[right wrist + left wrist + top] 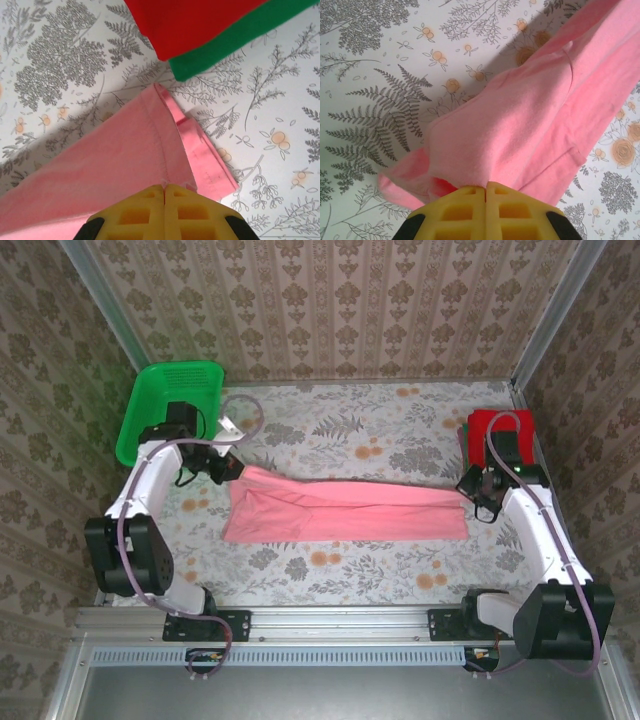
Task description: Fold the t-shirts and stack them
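Note:
The pink t-shirt [345, 510] lies stretched into a long band across the middle of the table. My left gripper [232, 469] is shut on its left upper corner; in the left wrist view the pink cloth [530, 120] is pinched between my yellow fingers [465, 210] and lifted off the table. My right gripper [476, 492] is shut on the shirt's right end; the hemmed edge [165, 135] runs into my closed fingers [185, 210]. A folded red t-shirt [478, 430] lies on a folded green t-shirt [235, 42] at the far right, just beyond the pink hem.
A green mesh basket [170, 405] stands at the back left, behind the left arm. The floral tablecloth [340, 420] covers the table, walled by patterned panels. Metal rails run along the front edge.

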`<state>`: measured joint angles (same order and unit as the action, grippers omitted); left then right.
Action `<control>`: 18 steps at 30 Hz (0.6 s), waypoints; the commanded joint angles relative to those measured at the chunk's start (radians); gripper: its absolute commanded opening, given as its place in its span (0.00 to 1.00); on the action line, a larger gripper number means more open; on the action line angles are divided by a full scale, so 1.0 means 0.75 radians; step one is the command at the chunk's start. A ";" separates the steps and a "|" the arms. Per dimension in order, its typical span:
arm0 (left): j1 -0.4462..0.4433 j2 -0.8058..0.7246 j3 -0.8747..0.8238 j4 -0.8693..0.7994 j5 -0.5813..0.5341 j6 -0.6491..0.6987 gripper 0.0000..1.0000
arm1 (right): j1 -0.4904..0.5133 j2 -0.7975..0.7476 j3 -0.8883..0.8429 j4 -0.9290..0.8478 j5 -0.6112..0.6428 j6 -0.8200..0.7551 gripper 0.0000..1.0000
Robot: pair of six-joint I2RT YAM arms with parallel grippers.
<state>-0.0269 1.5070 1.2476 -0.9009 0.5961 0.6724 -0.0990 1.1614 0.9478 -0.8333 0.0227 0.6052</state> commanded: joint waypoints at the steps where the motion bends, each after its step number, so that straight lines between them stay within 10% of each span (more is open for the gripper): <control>1: 0.038 -0.067 -0.062 -0.072 0.072 0.078 0.00 | -0.017 -0.060 -0.047 -0.077 0.035 0.001 0.00; 18: 0.114 -0.211 -0.328 -0.100 0.118 0.177 0.00 | -0.024 -0.164 -0.265 -0.082 0.032 0.023 0.00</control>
<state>0.0532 1.3811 1.0332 -0.9428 0.6556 0.7574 -0.1089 1.0569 0.7696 -0.8722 0.0223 0.6060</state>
